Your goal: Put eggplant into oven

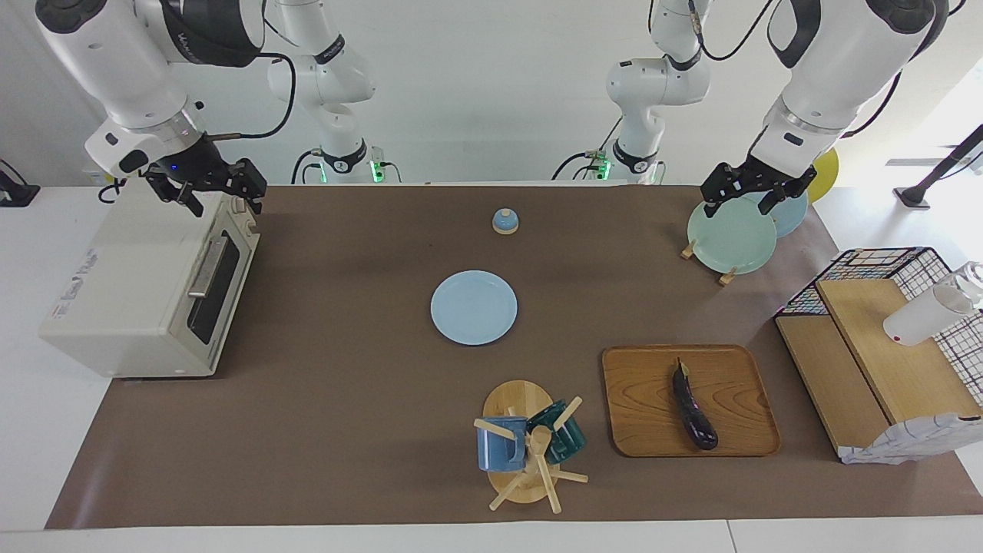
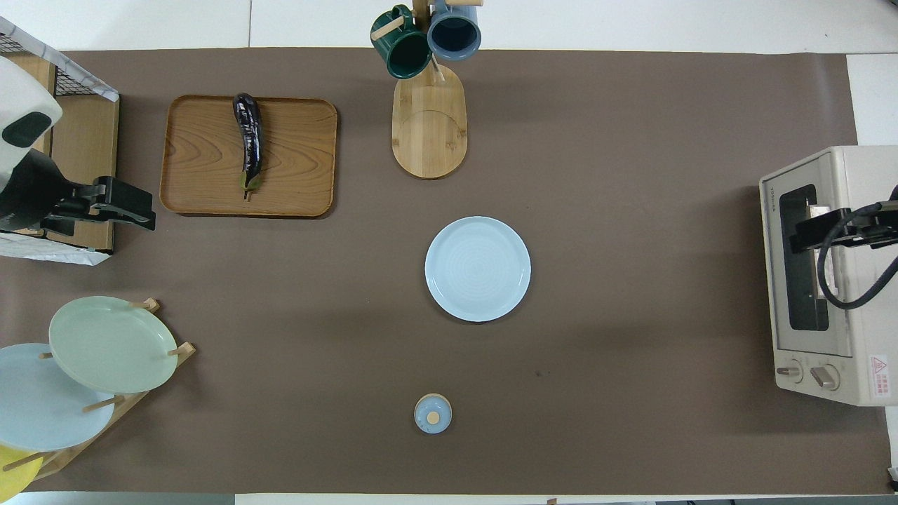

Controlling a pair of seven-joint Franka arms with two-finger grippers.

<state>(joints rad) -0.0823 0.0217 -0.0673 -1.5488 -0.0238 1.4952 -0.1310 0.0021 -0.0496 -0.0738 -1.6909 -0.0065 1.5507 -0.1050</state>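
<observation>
We find the task at its start: nothing is moved yet. The eggplant (image 1: 694, 407) lies on the wooden tray (image 1: 637, 399) in the lower right of the facing view, its stem end pointing toward the robots. No pincer touches it.

The oven (image 1: 130, 299) stands at the left of the facing view, at the right arm's end of the worktop (image 1: 345, 384). Its glass door (image 1: 211, 288) appears closed, with the bar handle (image 1: 207, 267) along its upper edge.

The right pincer (image 1: 219, 196) hangs over the top of the oven, close above the door's handle side. Its fingers look spread, holding nothing. We judge that this arm is placed to open the door, though we see no contact with the handle.

The left pincer (image 1: 749, 196) hangs over the plate rack (image 1: 726, 275) at the upper right of the facing view, above the green plate (image 1: 729, 236). Its fingers stand apart and empty.

Other items stay out of the path: a blue plate (image 1: 474, 307) at the centre, a small lidded knob piece (image 1: 504, 221) above it in the frame, a mug stand (image 1: 522, 445) beside the tray, and a wire basket (image 1: 883, 269) at the right edge.

What is left, in our judgement:
1. Open the oven door.
2. Grasp the eggplant on the tray.
3. Carry it across the worktop to the oven.
4. Set it inside.
</observation>
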